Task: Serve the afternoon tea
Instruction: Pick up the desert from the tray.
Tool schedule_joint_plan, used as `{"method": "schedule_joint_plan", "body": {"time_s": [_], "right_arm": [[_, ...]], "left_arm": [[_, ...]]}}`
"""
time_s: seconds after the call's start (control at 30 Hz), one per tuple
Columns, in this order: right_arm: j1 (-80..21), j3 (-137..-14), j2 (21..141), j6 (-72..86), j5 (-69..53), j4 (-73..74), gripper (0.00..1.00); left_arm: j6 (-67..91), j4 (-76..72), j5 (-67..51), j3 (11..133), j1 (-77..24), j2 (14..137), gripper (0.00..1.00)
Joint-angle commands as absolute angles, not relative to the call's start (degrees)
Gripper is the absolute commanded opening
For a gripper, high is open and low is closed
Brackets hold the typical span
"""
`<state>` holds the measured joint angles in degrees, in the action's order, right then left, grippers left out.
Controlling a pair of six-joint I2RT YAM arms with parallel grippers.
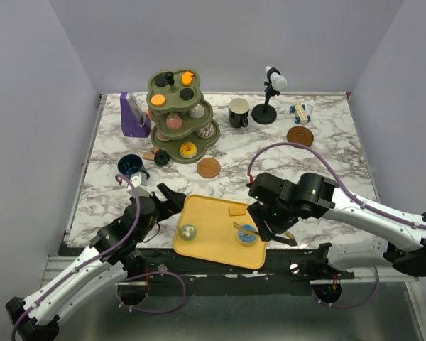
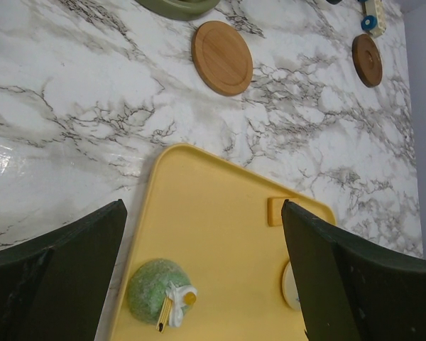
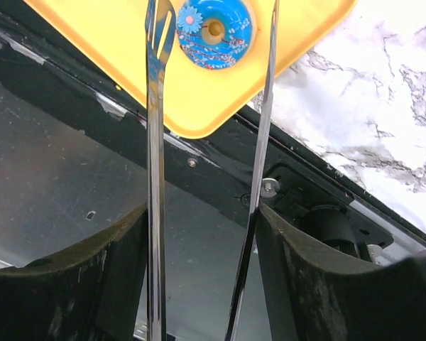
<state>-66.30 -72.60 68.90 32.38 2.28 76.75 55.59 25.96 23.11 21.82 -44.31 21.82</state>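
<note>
Left gripper [image 2: 204, 213], fingers spread wide and gripping nothing, is hovering over the left edge of the yellow tray [image 1: 213, 213], which is carrying a green cupcake [image 2: 156, 291], a small tan biscuit [image 2: 275, 211] and a blue doughnut [image 3: 214, 32]. Right gripper [image 3: 202, 220] is clasping metal tongs [image 3: 155, 142] whose tips are straddling that doughnut. Pinching it evenly at both sides before lifting looks wisest, since it is probably heading to the olive-green three-tier stand [image 1: 156, 96], which is carrying other treats far back on the left.
</note>
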Motion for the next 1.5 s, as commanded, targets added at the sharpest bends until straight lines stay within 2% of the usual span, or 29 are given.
{"method": "schedule_joint_plan", "body": {"time_s": [0.0, 1.0, 1.17, 1.47], "right_arm": [[-67.2, -73.2, 68.7, 33.6, 3.6, 79.4, 0.67], [-69.4, -62.1, 67.4, 35.1, -2.2, 69.5, 0.68], [-69.4, -64.0, 67.3, 35.7, -0.3, 69.7, 0.61], [-69.4, -72.9, 70.6, 36.1, 11.2, 66.3, 0.47]], "left_arm": [[55.6, 26.4, 24.0, 21.0, -44.0, 21.5, 0.99], [55.9, 26.7, 22.5, 21.2, -44.1, 21.4, 0.99], [56.3, 27.3, 22.7, 20.9, -44.0, 20.4, 0.98], [55.1, 30.7, 26.3, 23.2, -44.0, 16.8, 0.99]]}}
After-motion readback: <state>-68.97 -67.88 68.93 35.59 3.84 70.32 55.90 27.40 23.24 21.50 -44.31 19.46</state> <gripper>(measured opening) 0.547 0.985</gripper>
